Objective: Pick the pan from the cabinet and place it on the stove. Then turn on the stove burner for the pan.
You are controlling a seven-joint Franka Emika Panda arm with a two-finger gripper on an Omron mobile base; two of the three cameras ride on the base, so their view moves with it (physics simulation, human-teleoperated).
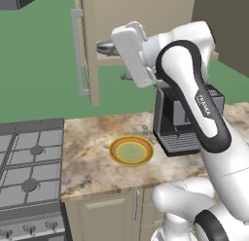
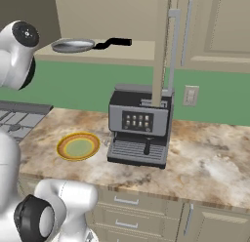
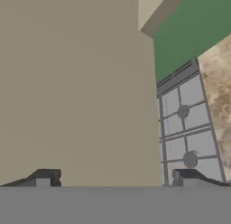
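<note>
The pan lies flat on the open shelf of the cabinet, its black handle pointing right. In the left base view the pan peeks out just left of my white hand, which hovers at shelf height in front of it. My gripper is open with nothing between its fingertips; it faces the beige cabinet door. The stove sits at the counter's left end, with its knobs along the front, and the stove also lies past the door's edge in the hand view.
The cabinet door stands open with a long silver handle. A coffee machine stands on the marble counter below the shelf. A yellow-rimmed plate with a green centre lies between it and the stove.
</note>
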